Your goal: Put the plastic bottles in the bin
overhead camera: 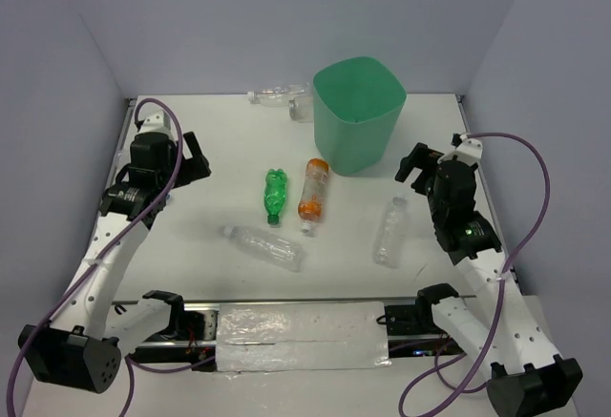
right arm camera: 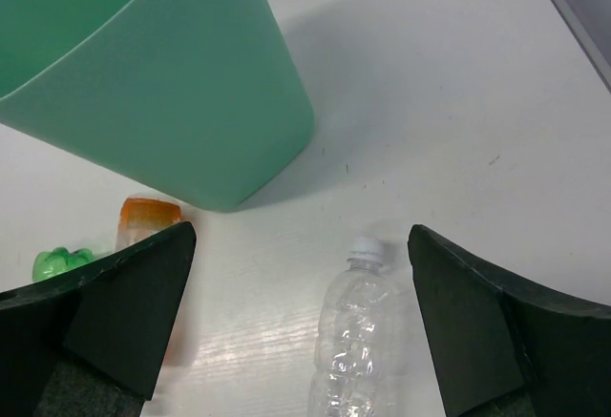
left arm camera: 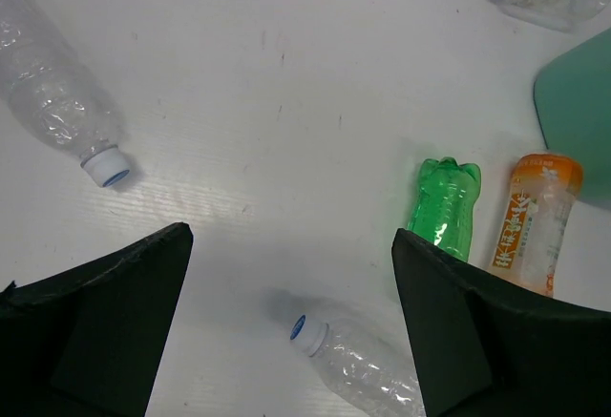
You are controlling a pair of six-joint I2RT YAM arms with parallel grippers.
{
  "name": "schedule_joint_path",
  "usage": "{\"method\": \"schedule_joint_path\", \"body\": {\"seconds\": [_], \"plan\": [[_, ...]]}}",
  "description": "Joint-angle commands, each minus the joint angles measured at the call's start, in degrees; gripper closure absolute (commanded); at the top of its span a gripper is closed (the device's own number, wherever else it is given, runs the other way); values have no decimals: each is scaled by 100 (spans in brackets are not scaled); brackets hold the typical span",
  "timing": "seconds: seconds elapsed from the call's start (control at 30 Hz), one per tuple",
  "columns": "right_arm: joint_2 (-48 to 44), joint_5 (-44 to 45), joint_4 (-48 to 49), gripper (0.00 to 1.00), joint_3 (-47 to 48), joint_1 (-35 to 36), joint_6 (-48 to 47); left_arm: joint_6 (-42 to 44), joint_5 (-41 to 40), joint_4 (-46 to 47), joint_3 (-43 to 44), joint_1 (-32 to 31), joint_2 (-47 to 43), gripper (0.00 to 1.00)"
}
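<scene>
The mint-green bin [overhead camera: 358,112] stands upright at the back centre of the table. A green bottle [overhead camera: 275,194] and an orange-ended bottle [overhead camera: 314,189] lie side by side in front of it. Two clear bottles lie nearer me, one left [overhead camera: 263,246] and one right [overhead camera: 390,231]. My left gripper [overhead camera: 196,164] hangs open left of the green bottle, holding nothing. In its wrist view the near clear bottle [left arm camera: 358,364] lies on the table below the open left gripper [left arm camera: 291,236]. My right gripper [overhead camera: 412,167] is open beside the bin, above the right clear bottle [right arm camera: 358,331].
Another clear bottle [overhead camera: 277,95] and a clear jar [overhead camera: 302,107] lie at the back, left of the bin. The left wrist view shows one more clear bottle [left arm camera: 52,93] at far left. Grey walls enclose the table on three sides. A metal rail [overhead camera: 305,326] runs along the near edge.
</scene>
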Motion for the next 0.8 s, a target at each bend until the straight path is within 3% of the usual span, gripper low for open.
{"method": "schedule_joint_path", "body": {"seconds": [0.0,0.27,0.43,0.5,0.63,0.77], "plan": [[63,228,-4,0,53,-16,84,-136,-53,162,65,-19,27,1],[221,351,-65,0,105,-16,58,-400,-404,39,196,-19,237,1],[379,1123,-363,0,228,-16,469,-997,-1353,-671,600,59,580,1],[441,1292,-522,0,272,-16,559,-1270,-1652,-1223,943,409,966,1],[222,556,-295,0,18,-16,252,-1524,-1565,-1736,1347,1121,1677,1],[37,-464,31,0,-193,-16,243,-1736,-995,-1640,1550,2008,2153,1]]}}
